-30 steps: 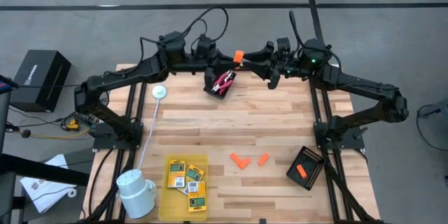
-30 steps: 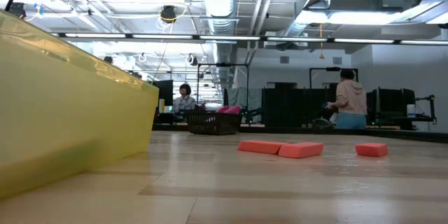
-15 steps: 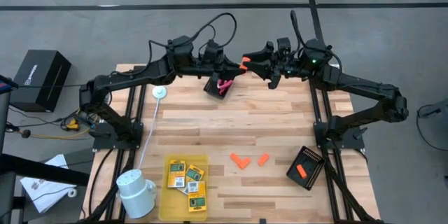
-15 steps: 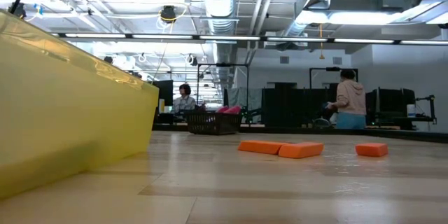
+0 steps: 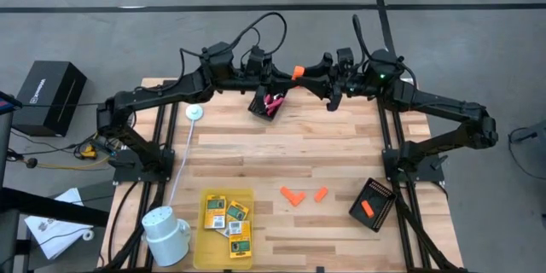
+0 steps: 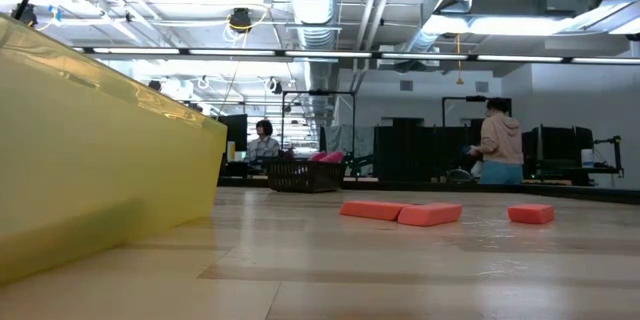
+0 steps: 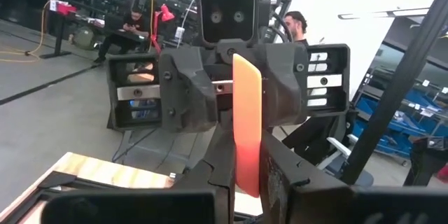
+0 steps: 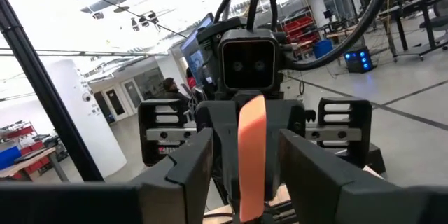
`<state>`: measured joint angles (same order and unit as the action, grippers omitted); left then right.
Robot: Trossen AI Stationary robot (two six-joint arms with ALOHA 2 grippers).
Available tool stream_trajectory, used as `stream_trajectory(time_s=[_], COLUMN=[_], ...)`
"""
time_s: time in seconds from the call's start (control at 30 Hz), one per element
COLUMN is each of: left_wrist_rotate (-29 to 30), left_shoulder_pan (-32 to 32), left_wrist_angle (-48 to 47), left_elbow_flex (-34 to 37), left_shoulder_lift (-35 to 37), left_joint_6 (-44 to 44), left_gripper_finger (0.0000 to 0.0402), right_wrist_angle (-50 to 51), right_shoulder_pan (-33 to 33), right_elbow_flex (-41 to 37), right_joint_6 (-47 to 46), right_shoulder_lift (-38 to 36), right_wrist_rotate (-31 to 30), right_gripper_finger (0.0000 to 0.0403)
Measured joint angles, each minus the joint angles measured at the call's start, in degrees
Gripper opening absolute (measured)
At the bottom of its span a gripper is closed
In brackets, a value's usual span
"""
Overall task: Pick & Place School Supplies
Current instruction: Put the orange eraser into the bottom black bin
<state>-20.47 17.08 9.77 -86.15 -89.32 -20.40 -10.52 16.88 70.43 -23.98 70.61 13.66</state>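
Two claws now meet nose to nose at the top centre of the high view, above the far edge of the surface. A second ago they hung a little apart, and since then the left arm has carried its load across the gap. The left claw is pinched narrow on one orange piece, which stands on end. The right claw has stayed put, and its fingers now stand one on each side of that piece. They are drawing in, but a gap shows on both sides in the right wrist view, so the right claw is not gripping yet.

That reads to me as a handover caught halfway: the piece belongs to the left arm until the right one closes on it.

Just below the meeting point sits the black basket with the pink-handled scissors poking out. Three loose orange pieces lie lower centre, unmoved. A black tray at the lower right already holds one orange piece. The yellow tray at the lower left holds the packets.
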Motion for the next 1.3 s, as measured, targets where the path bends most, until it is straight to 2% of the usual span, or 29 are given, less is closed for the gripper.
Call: stream_trajectory(time_s=[0.13,0.37,0.57,0.67,0.93,1.13,1.3], left_wrist_rotate=[0.00,0.00,0.02,0.03,-0.37,-0.40,-0.49], left_shoulder_pan=[-0.28,-0.28,-0.59,-0.61,-0.59,-0.59,-0.59], left_wrist_angle=[0.22,0.23,0.27,0.29,0.26,-0.12,-0.63], left_elbow_flex=[0.00,0.00,0.00,0.00,0.00,0.00,0.00], left_shoulder_lift=[0.00,0.02,0.02,0.02,0.02,0.02,0.02], left_joint_6=[0.00,-0.02,-0.02,-0.04,-0.02,-0.02,0.10], left_gripper_finger=[0.0025,0.0025,0.0025,0.0025,0.0038,0.0028,0.0080], right_wrist_angle=[0.00,-0.02,0.04,0.17,0.54,1.29,1.66], right_shoulder_pan=[0.00,0.01,0.00,0.00,0.00,0.03,1.17], right_elbow_flex=[0.00,0.00,0.00,0.00,0.00,0.00,0.00], right_joint_6=[0.48,1.47,1.94,2.09,4.30,4.98,5.13], right_shoulder_lift=[0.00,-0.02,-0.02,-0.07,-0.07,-0.11,-0.05], right_wrist_rotate=[-0.16,-0.21,-0.14,-0.39,-1.34,-1.54,-1.37], right_gripper_finger=[0.0116,0.0019,0.0031,0.0015,0.0015,0.0015,0.0015])
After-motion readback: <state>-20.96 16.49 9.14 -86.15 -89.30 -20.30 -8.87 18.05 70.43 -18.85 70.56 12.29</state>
